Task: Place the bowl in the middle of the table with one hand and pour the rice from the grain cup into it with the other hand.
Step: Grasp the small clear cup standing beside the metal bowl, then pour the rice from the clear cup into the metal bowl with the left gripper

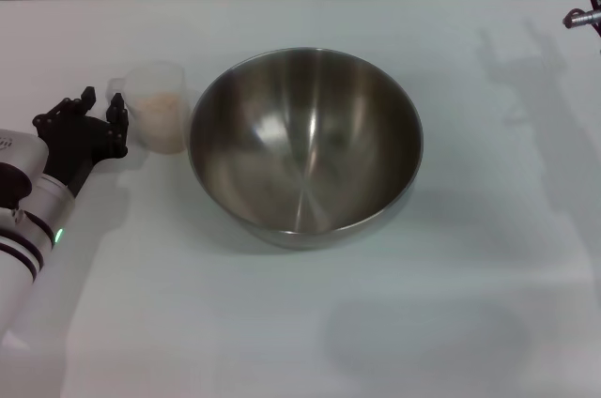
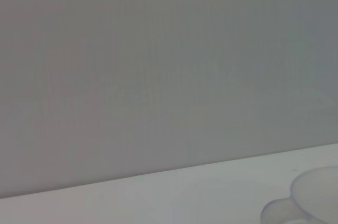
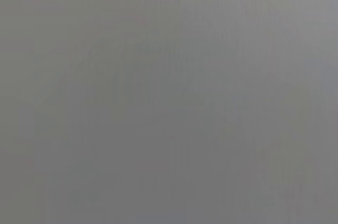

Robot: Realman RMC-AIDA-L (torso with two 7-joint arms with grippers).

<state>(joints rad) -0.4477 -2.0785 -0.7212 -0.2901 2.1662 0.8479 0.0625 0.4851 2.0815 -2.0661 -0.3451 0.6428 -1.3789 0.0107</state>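
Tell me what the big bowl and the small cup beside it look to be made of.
The bowl looks like stainless steel with a brushed, shiny inside: it shows streaked reflections and bright glints. The grain cup seems to be clear or frosted plastic: its walls are faint and translucent, and the pale rice shows through them. Glass cannot be ruled out by look alone.
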